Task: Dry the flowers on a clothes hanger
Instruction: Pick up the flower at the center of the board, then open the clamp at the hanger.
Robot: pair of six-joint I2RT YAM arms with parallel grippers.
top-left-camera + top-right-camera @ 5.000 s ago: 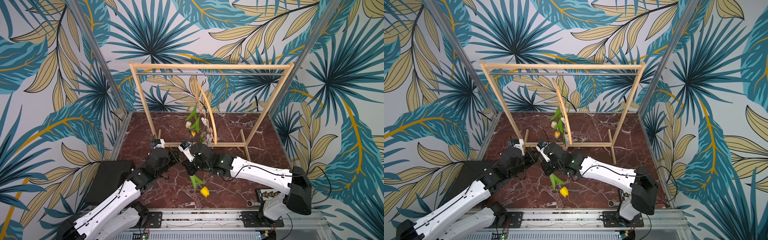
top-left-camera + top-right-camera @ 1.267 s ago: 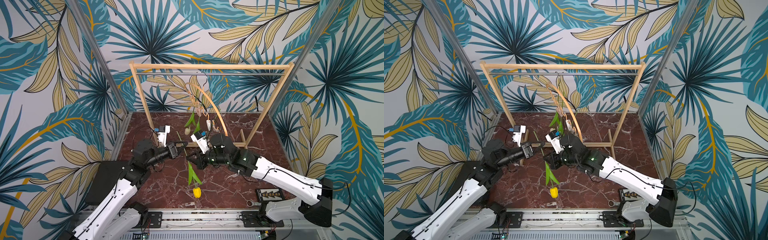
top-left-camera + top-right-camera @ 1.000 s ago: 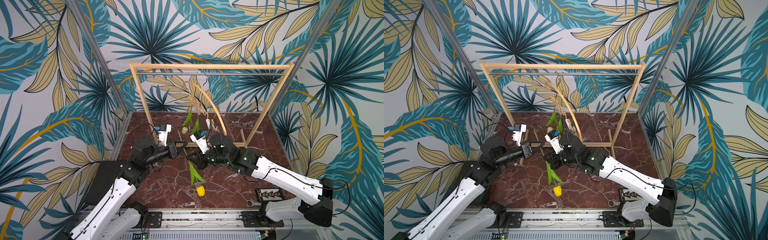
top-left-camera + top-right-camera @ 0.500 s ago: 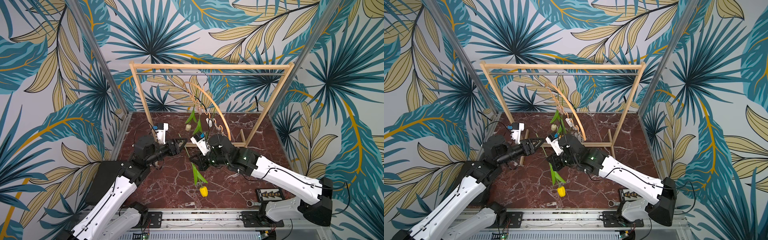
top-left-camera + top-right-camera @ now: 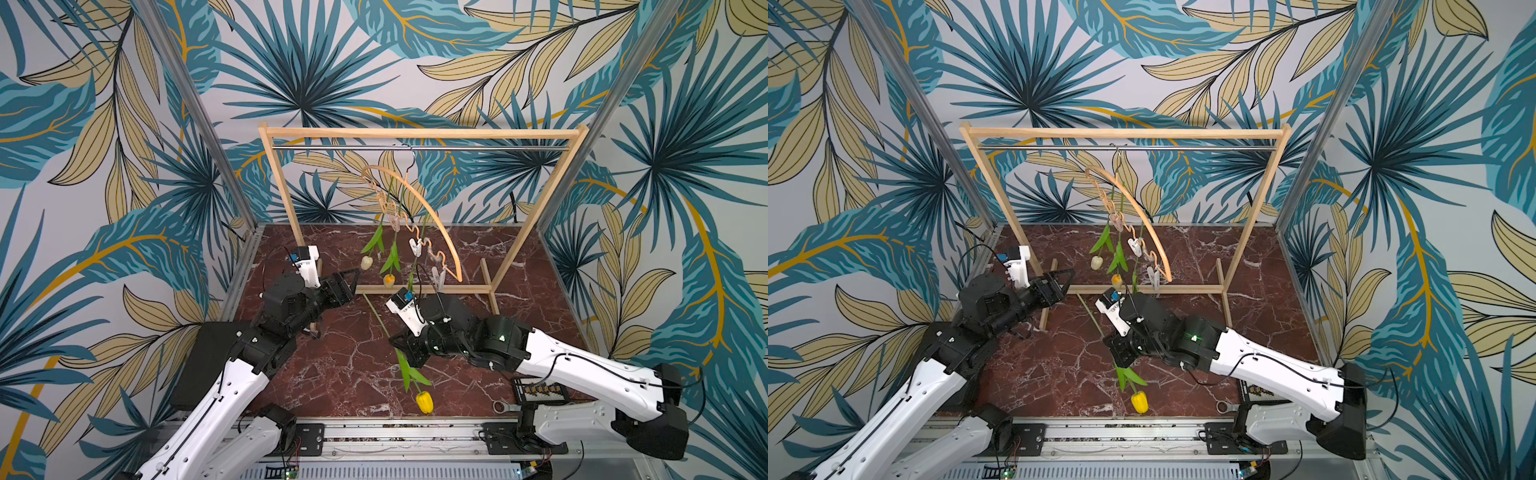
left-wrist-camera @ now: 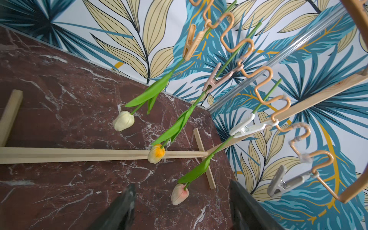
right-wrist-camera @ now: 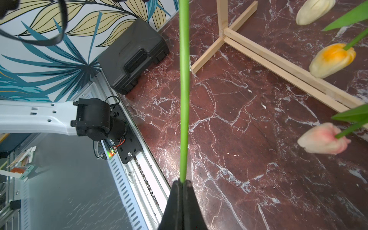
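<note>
My right gripper (image 7: 182, 182) pinched the bright yellow artificial tulip's (image 5: 424, 402) stem below the light wooden arched hanger (image 5: 455, 262), while my left gripper (image 5: 354, 281) gaped wide, empty.

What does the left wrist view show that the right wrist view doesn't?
Only left wrist: the hanger with its clips, three gripping stems and the grey clip empty, plus the open left gripper.
Only right wrist: the right gripper shut on a green stem, the black case and the left arm.
Both: the cream tulip, orange tulip and pink tulip hanging heads down, and the rack base.
</note>
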